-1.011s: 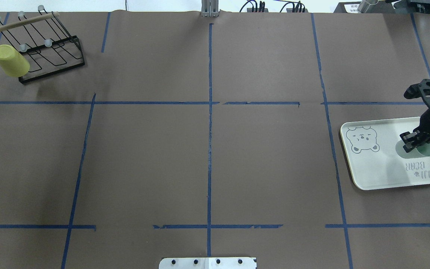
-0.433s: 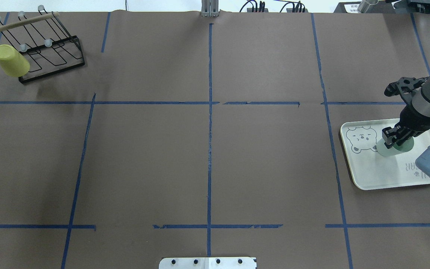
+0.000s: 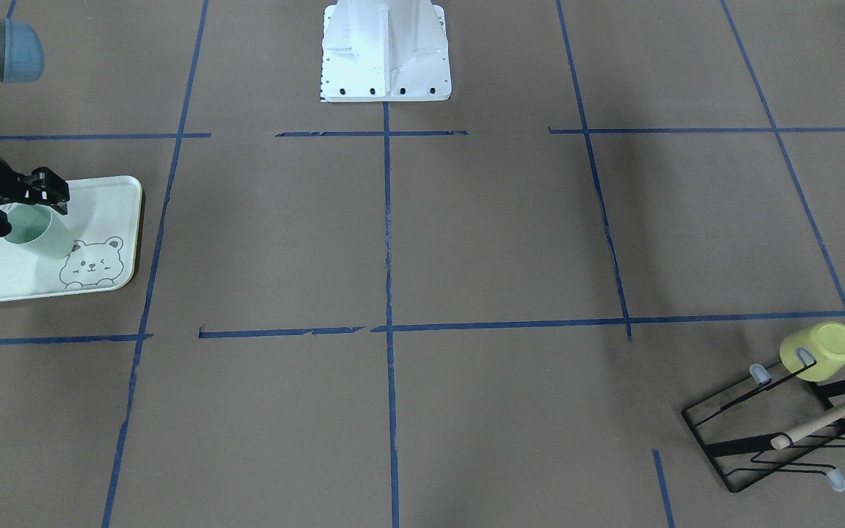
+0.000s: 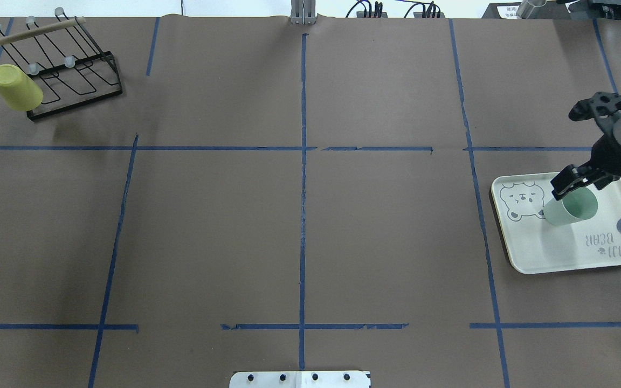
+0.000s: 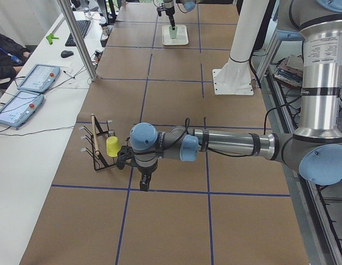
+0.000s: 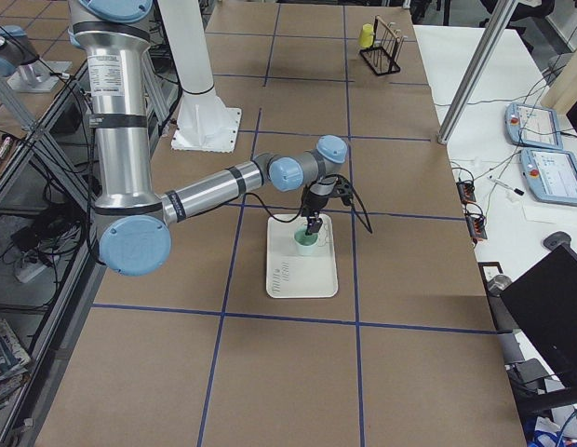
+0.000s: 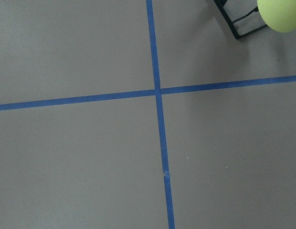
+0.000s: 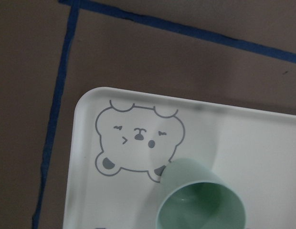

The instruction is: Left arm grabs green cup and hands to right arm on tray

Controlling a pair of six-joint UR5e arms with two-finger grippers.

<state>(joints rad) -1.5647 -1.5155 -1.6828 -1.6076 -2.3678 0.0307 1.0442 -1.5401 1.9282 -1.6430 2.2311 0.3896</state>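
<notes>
The green cup [image 4: 569,209] stands upright, mouth up, on the tray [image 4: 547,253] beside the bear drawing. It also shows in the front view [image 3: 41,233] and the right wrist view [image 8: 200,200]. My right gripper [image 4: 570,183] is open just above and behind the cup's far rim, with nothing in it; in the front view the gripper [image 3: 45,194] sits over the cup's rim. My left gripper [image 5: 144,183] shows only in the exterior left view, pointing down over a tape crossing near the rack. I cannot tell whether it is open or shut.
A yellow-green cup [image 4: 16,87] hangs upside down on a black wire rack [image 4: 73,81] at the table's far left corner. The white robot base [image 3: 386,51] stands at the near middle edge. Blue tape lines cross the brown table.
My right gripper carried the green cup leftward across the tray, let it go next to the bear drawing, and drew back from it. The cup stays standing on the tray.
</notes>
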